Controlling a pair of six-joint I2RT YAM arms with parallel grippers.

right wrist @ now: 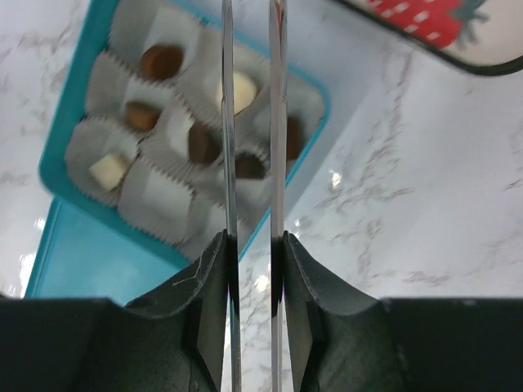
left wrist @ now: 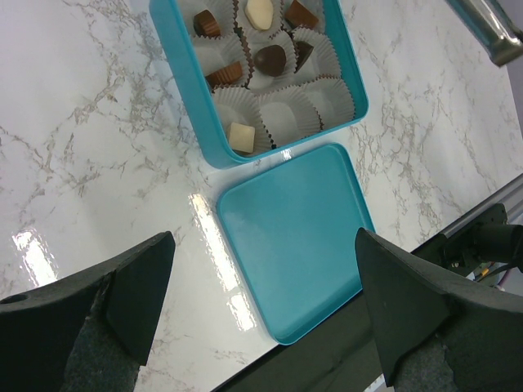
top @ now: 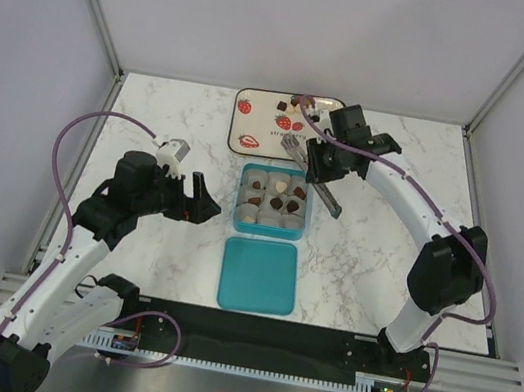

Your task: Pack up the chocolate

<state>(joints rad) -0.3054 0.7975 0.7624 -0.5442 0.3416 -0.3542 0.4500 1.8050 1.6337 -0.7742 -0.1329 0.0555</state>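
White marble-patterned table (top: 371,266), plain grey walls (top: 303,21) on three sides.

- Square teal tin box (top: 239,195) sits mid-table, open and lined with white fluted paper cups (left wrist: 282,110).
- Small chocolates (left wrist: 270,59), in dark brown, milk brown and white, lie in several of the cups. The right wrist view shows about seven. One white square piece lies in the corner cup on the lid side.
- A few more chocolates rest on the cream rounded tray (top: 254,124) printed with red strawberries, at 12 o'clock from the box and just apart from it.
- Flat teal lid (top: 259,275) lies at 6 o'clock from the box, close beside it.
- Left gripper (left wrist: 263,241) hovers at 9 o'clock from the box, its fingers spread wide and holding nothing.
- Right gripper (right wrist: 254,245) hangs at about 1 o'clock from the box, fingers pinching long metal tongs (right wrist: 278,98). The two blades run parallel with a narrow gap.
- The blade tips run out of the wrist frame, so what they carry cannot be told.
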